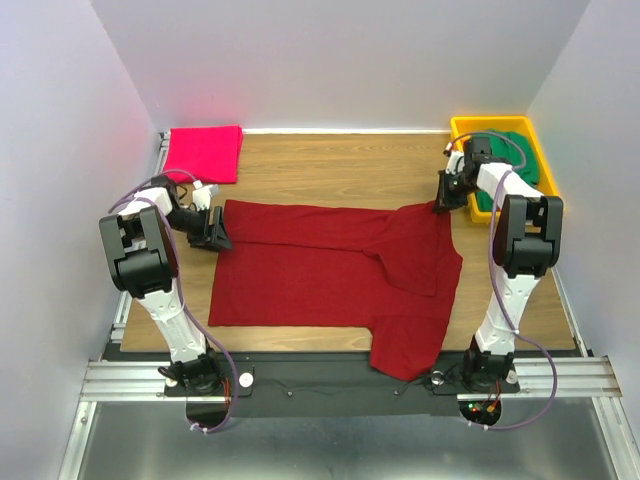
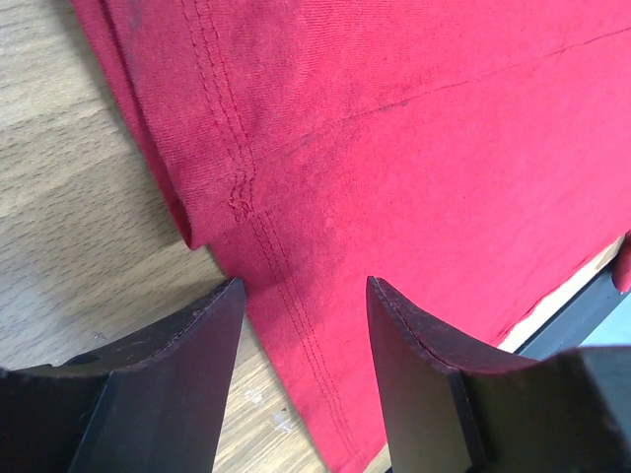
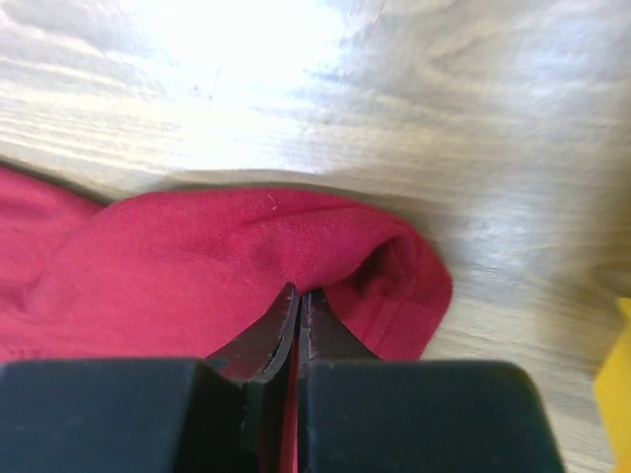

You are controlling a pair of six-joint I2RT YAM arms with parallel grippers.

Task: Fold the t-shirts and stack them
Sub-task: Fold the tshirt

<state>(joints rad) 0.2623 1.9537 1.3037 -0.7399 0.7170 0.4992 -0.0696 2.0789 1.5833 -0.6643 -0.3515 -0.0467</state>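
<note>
Maroon shirt point(image 1: 330, 265) lies spread on the table point(image 1: 330, 165); left gripper point(image 2: 304, 296), fingers spread, sits at its far-left hem; right gripper point(image 3: 299, 296), pressed together, pinches its far-right corner; pink shirt point(image 1: 205, 153) lies folded far left; green shirt point(image 1: 517, 160) sits in the bin point(image 1: 490, 124).

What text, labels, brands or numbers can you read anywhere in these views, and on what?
None: no readable text in any view.
maroon t-shirt: plain; the left wrist view shows only stitched hem lines, no print or tag.
pink t-shirt, green t-shirt, yellow bin: no markings visible.
left arm, right arm: no lettering legible.
</note>
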